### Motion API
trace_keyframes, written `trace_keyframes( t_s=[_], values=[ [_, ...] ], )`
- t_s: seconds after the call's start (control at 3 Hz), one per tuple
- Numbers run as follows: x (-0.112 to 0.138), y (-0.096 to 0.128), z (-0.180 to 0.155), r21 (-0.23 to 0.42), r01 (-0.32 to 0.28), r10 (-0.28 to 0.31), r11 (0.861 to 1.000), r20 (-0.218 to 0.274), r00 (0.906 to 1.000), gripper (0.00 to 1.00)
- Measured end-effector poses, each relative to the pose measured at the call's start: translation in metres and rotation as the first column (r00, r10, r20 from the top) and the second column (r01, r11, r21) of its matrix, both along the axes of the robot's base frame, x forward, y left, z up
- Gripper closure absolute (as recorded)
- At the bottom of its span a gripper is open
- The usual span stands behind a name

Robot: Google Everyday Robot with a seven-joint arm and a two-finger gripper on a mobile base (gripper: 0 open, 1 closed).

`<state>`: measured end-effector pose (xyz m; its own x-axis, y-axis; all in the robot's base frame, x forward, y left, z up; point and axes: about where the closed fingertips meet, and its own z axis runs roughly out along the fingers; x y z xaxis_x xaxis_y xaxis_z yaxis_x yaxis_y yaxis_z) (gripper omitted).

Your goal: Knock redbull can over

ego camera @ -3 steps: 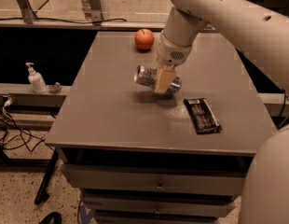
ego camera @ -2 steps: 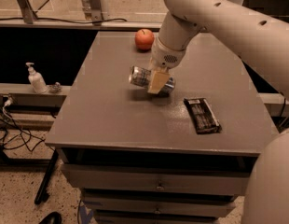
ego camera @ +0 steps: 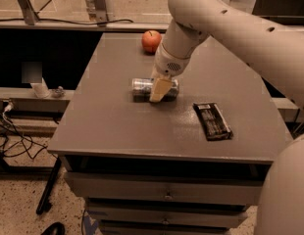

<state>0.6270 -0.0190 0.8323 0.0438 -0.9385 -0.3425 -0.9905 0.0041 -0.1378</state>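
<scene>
Camera view looks down on the worktop (ego camera: 117,126), where the can (ego camera: 142,86) lies on its side near the middle, its length running from 9 to 3 o'clock. My gripper (ego camera: 160,89) hangs at the can's middle, touching it or just in front — whether it is released or clenched I cannot tell. An apple (ego camera: 151,41) sits at 12 o'clock from the can, apart from it, and a dark wrapper (ego camera: 212,121) lies flat at 4 o'clock — apart from both.
</scene>
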Motion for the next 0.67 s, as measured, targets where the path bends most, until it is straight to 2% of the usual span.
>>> trace_keyframes(
  t_s=[0.33,0.67],
  values=[
    [-0.0002,0.0019,-0.0011,0.009,0.005,-0.005,1.000,-0.004,1.0000,0.00],
    [-0.0001,0.0021,-0.0010,0.010,0.005,-0.005,1.000,-0.005,1.0000,0.00]
  ],
)
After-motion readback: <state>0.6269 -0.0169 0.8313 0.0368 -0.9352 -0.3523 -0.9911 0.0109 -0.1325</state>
